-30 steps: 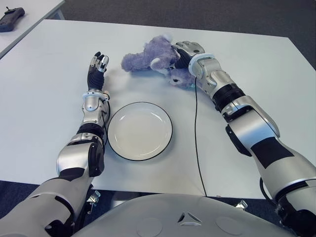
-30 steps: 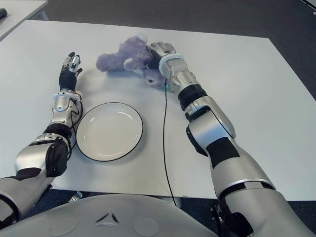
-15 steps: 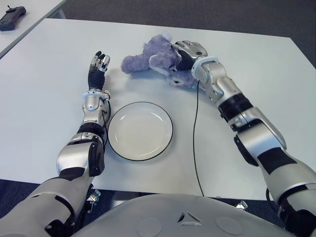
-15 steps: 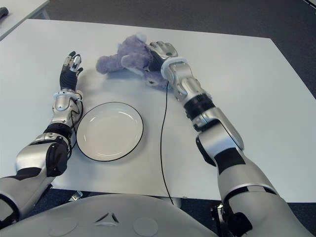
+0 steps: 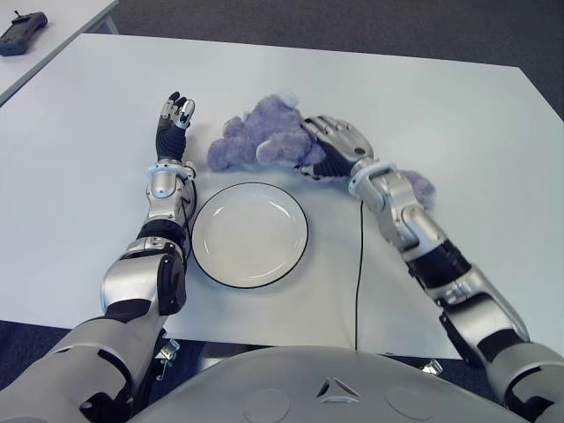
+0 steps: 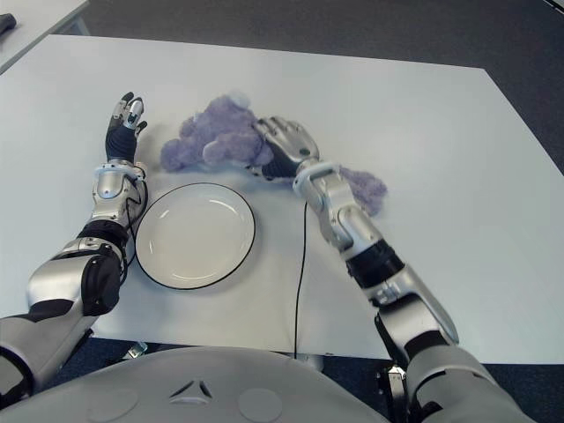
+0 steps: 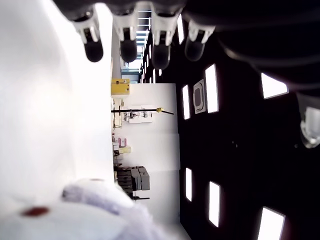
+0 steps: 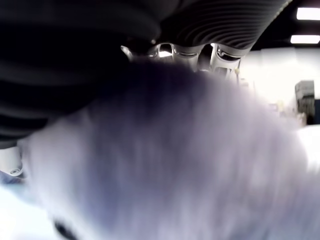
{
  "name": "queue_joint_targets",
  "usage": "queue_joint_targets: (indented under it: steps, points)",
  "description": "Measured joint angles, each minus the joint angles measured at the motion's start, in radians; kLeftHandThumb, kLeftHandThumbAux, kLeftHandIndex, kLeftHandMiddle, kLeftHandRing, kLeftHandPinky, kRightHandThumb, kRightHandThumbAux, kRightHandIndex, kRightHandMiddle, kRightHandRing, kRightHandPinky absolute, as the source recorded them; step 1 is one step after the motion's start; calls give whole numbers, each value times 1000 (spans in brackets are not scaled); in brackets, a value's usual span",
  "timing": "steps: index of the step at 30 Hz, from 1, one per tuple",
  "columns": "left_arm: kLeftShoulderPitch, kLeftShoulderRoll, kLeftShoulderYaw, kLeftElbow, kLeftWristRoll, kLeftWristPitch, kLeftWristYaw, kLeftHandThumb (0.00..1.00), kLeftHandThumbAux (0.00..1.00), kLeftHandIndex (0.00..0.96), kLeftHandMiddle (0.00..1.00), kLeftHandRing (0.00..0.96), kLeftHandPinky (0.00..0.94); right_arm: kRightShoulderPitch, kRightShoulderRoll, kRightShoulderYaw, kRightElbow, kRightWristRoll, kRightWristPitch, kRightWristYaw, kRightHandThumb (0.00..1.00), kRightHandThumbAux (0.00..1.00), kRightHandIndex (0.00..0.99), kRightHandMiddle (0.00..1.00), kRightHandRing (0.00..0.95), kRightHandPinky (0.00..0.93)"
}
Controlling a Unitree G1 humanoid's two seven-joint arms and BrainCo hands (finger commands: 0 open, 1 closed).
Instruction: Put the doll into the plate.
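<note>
Doll (image 5: 260, 141): one, touched by right robot hand (image 5: 328, 148); one plate (image 5: 249, 233).

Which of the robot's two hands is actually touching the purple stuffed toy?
The right hand: its fingers are open against the purple doll just beyond the plate. The left hand is open, beside the doll on its left, holding nothing.
</note>
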Motion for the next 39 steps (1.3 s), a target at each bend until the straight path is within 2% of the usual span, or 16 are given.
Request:
queue_joint_targets:
  steps: [2, 3, 4, 5, 6, 8, 9, 16, 18, 20, 28, 39]
  points:
    - [2, 3, 1, 0, 0, 0, 0, 0, 378, 59, 103, 38, 0, 17, 7, -1, -20, 1, 0, -6, 247, 350, 83, 56, 261, 461]
    - [2, 4, 1, 0, 0, 0, 0, 0, 379, 58, 103, 39, 0, 22, 13, -1, -25, 1, 0, -12, 266, 363, 157, 142, 419, 617]
    - [3, 5, 1, 0, 0, 0, 0, 0, 380, 58, 103, 40, 0, 26, 21, -1, -25, 2, 0, -21, 270, 365, 170, 157, 446, 644]
    - [3, 6, 2, 0, 0, 0, 0, 0, 381, 57, 103, 40, 0, 28, 27, -1, -24, 2, 0, -28, 309, 376, 248, 238, 499, 708]
    - [3, 7, 2, 0, 0, 0, 0, 0, 382, 57, 103, 41, 0, 27, 39, -2, -15, 5, -4, -46, 319, 378, 268, 259, 512, 725]
    - [4, 9, 2, 0, 0, 0, 0, 0, 383, 56, 102, 39, 0, 19, 66, -3, 25, 9, -22, -98, 351, 387, 321, 336, 539, 711]
    - [4, 10, 2, 0, 0, 0, 0, 0, 383, 56, 101, 38, 0, 12, 82, -4, 58, 11, -37, -132, 378, 392, 370, 409, 583, 733]
    - [3, 12, 0, -2, 1, 0, 0, 0, 381, 67, 101, 37, 0, -73, 172, -7, 292, 11, -110, -348, 444, 394, 485, 533, 649, 777]
    - [2, 12, 0, -3, 1, 0, 0, 0, 377, 61, 100, 35, 0, -99, 193, -9, 353, 11, -127, -400, 476, 392, 533, 612, 682, 795]
    - [3, 10, 0, -3, 1, 0, 0, 0, 377, 56, 100, 35, 0, -123, 213, -11, 415, 13, -145, -450, 489, 392, 557, 646, 697, 792]
    - [3, 4, 0, -2, 1, 0, 0, 0, 371, 49, 104, 38, 0, -190, 273, -28, 625, 31, -215, -642, 495, 433, 621, 732, 743, 802]
    - [3, 4, 0, -2, 0, 0, 0, 0, 367, 48, 95, 27, 0, -219, 298, -40, 744, 49, -287, -801, 526, 461, 650, 764, 779, 856]
